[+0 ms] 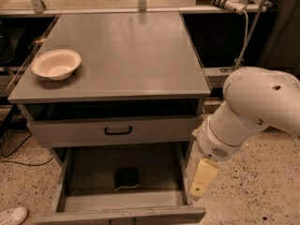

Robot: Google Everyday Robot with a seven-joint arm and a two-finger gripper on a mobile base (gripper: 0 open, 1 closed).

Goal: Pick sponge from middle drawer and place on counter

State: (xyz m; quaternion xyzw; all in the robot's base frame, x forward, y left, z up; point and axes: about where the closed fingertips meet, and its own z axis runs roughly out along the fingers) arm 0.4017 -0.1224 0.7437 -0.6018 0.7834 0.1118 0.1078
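The sponge [126,177] lies dark green face up, with a thin yellow edge showing, on the bare floor of the open middle drawer [89,172], near its centre. The grey counter [131,50] tops the cabinet above. My gripper [201,179] hangs from the white arm at the drawer's right front corner, just outside its right rail, to the right of the sponge and above drawer level. It holds nothing that I can see.
A white bowl [56,63] sits at the counter's left edge. A shallower drawer front with a black handle [118,131] is above the open drawer. A white shoe [11,215] is on the speckled floor at bottom left. Cables hang at the right behind the arm.
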